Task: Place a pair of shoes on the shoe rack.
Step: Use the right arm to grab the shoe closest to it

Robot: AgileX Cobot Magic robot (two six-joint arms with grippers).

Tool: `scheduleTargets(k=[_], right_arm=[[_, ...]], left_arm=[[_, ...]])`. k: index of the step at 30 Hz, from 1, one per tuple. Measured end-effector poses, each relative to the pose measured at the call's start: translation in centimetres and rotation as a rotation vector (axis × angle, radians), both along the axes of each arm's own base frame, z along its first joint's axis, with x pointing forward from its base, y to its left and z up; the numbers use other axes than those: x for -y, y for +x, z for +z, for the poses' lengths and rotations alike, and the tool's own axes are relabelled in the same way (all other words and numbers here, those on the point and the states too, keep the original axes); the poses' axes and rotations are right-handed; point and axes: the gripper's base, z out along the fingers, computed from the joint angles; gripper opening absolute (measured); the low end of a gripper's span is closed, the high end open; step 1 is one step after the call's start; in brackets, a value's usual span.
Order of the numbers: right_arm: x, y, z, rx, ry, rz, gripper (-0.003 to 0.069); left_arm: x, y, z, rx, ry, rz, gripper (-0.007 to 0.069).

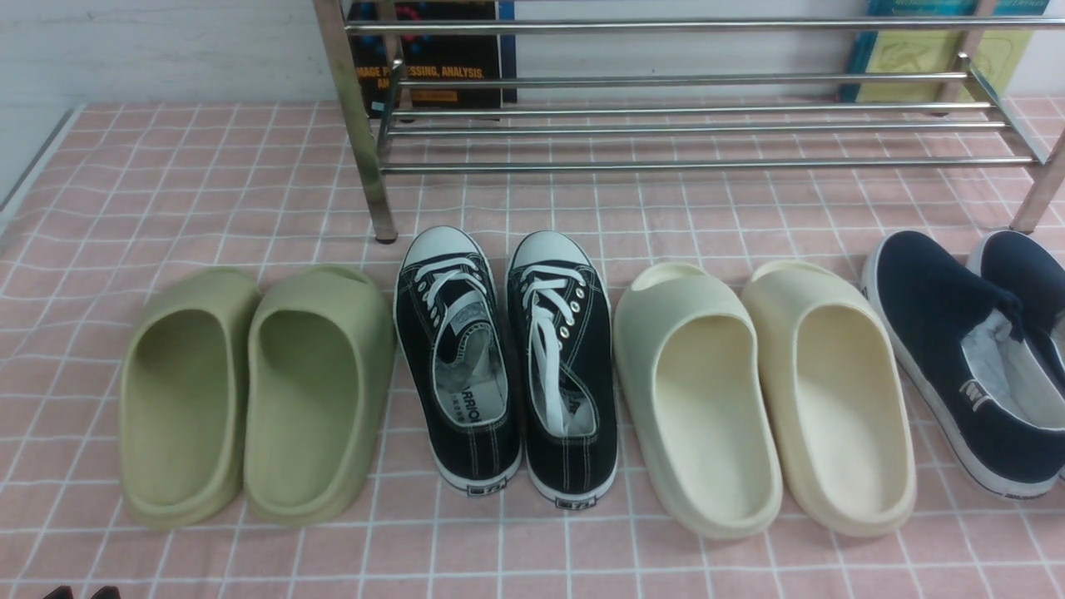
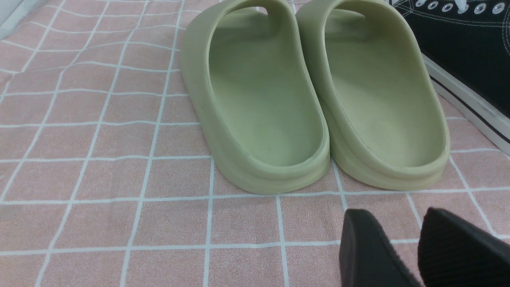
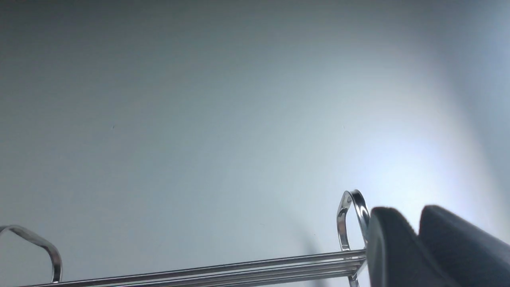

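A pink cloth [image 1: 208,191] gridded with white lines covers the table, wrinkled and soft. At its far edge stands the shoe rack [image 1: 682,164], round chrome bars on square legs, with a strip of bare cloth before it. The navy canvas pair of shoes [image 1: 940,308] lies on the cloth by the rack's right leg, one shoe cut by the frame's edge. Leftward sit smooth cream slides [image 1: 765,391], black lace-up sneakers [image 1: 507,358] whose insole shows "ARRIO", and matte green slides [image 1: 250,391]. A dark book [image 1: 433,58] behind reads "ANALYSIS". The left gripper [image 2: 406,217] near the green heels and the right gripper [image 3: 414,215] by a chrome rail hold nothing; their fingers sit close, whether touching I cannot tell.
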Motion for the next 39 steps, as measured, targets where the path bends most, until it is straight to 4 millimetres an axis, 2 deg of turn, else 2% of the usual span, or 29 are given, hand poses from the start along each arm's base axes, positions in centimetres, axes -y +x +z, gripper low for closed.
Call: scheduleTargets(k=[5,11,12,13,16,17,18,19,20,23,24,26,27,28,32,35,36,37,39], right_arm=[[-0.3,0.3,0.7,-0.057,-0.032,0.015,0.0124],[-0.7,1.3,5.5,-0.368,-0.071,0.038,0.0099],[-0.7,1.5,5.7,-0.388,-0.069,0.04,0.0096],[-0.7,2.2,7.2,-0.484,-0.062,0.046,0.0062],[-0.6,4.4,9.3,-0.702,-0.05,0.052,-0.0005],[-0.6,5.8,9.8,-0.811,-0.044,0.056,-0.0014],[-0.6,5.9,10.0,-0.839,-0.043,0.057,-0.0015],[-0.5,8.2,10.3,-1.028,-0.032,0.062,-0.0017],[-0.5,8.3,10.4,-1.06,-0.03,0.063,-0.0016],[-0.4,12.7,10.1,-1.446,-0.004,0.081,-0.0016],[-0.4,13.0,9.9,-1.459,-0.005,0.081,-0.0016],[-0.7,15.7,9.2,-1.682,-0.027,0.124,-0.0015],[-0.7,15.9,9.1,-1.696,-0.031,0.129,-0.0015],[-1.1,17.6,8.2,-1.802,-0.068,0.178,-0.0013],[-2.3,20.0,7.0,-1.894,-0.138,0.274,0.0003],[-3.4,21.8,5.3,-1.961,-0.198,0.304,0.0048],[-3.9,22.9,4.1,-2.009,-0.234,0.301,0.0094],[-4.0,22.9,4.0,-2.009,-0.239,0.3,0.0101],[-4.4,24.5,2.2,-2.059,-0.266,0.293,0.0197]], left_arm=[[0.0,0.0,0.0,0.0,0.0,0.0,0.0239],[0.0,0.0,0.0,0.0,0.0,0.0,0.0239],[0.0,0.0,0.0,0.0,0.0,0.0,0.0239],[0.0,0.0,0.0,0.0,0.0,0.0,0.0239],[0.0,0.0,0.0,0.0,0.0,0.0,0.0239],[0.0,0.0,0.0,0.0,0.0,0.0,0.0239],[0.0,0.0,0.0,0.0,0.0,0.0,0.0239],[0.0,0.0,0.0,0.0,0.0,0.0,0.0239],[0.0,0.0,0.0,0.0,0.0,0.0,0.0239],[0.0,0.0,0.0,0.0,0.0,0.0,0.0239],[0.0,0.0,0.0,0.0,0.0,0.0,0.0239],[0.0,0.0,0.0,0.0,0.0,0.0,0.0239],[0.0,0.0,0.0,0.0,0.0,0.0,0.0239],[0.0,0.0,0.0,-0.001,0.0,0.0,0.0239],[0.0,0.0,0.0,-0.001,0.0,0.0,0.0239],[0.0,0.0,0.0,-0.001,0.0,0.0,0.0239],[0.0,0.0,0.0,-0.001,0.0,0.0,0.0239],[0.0,0.0,0.0,-0.001,0.0,0.0,0.0239],[0.0,0.0,0.0,-0.001,0.0,0.0,0.0239]])
